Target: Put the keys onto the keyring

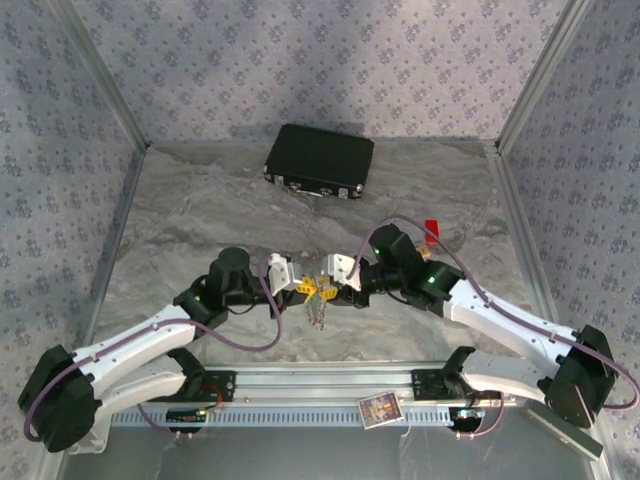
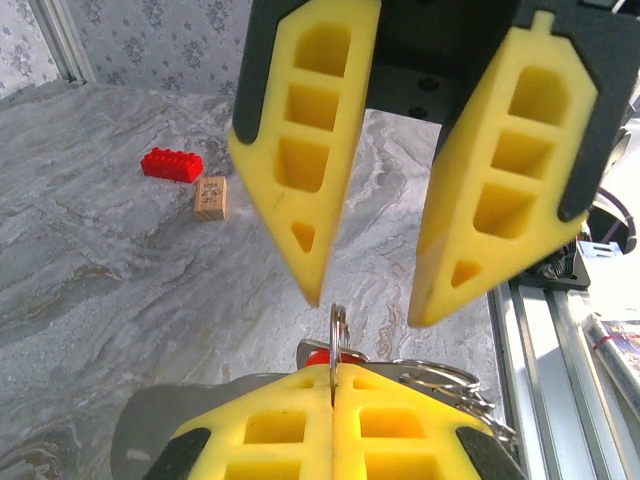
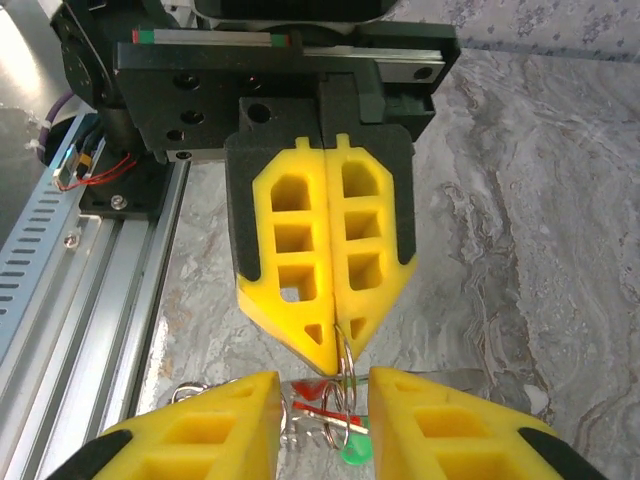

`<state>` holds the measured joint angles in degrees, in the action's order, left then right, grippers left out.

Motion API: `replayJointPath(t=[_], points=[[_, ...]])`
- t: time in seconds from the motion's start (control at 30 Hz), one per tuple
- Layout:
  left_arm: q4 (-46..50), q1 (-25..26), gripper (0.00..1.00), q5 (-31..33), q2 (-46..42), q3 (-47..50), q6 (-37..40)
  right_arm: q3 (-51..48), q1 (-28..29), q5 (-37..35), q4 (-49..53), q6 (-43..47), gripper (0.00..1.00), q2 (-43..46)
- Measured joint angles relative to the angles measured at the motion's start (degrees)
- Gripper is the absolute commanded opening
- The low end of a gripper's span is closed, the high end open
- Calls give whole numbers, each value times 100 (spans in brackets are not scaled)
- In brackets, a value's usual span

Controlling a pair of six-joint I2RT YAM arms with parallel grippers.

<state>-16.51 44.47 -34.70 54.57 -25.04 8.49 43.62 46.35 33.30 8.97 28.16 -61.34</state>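
Left gripper (image 2: 333, 385) pinched shut on the keyring (image 2: 338, 335) above the worktop (image 2: 120, 260), red-tagged key (image 3: 318, 410) and green-tagged key (image 3: 355, 452) apparently already hanging from it, right gripper (image 2: 370, 312) parted and empty, little seemingly left undone.

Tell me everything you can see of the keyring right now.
The keyring is a thin pale metal loop, seen edge-on and upright, pinched between the shut yellow fingers of the left claw. The right claw stands open close by, apparently not touching it. A red tag and a green tag hang just below.
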Motion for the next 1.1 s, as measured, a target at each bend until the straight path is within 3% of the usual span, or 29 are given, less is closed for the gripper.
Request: replayJointPath(t=[0.2,0.5,0.6,0.67,0.7,1.1], points=[[-433,2,0,-46,-4,184,-245,-181,-35,61,-374,-232,21,2],[-728,-22,0,-87,-9,225,-391,-181,-37,131,-647,-376,0,-68],[-728,-22,3,-85,-9,251,-409,-179,-37,153,-619,-358,0,-107],[-680,-20,19,-72,-13,254,-398,-151,-35,153,-540,-299,0,-122],[-629,-20,22,-50,-22,247,-350,-101,-33,142,-422,-238,0,-138],[758,-20,19,105,-79,-407,315,970,175,-214,1217,675,0,-522]])
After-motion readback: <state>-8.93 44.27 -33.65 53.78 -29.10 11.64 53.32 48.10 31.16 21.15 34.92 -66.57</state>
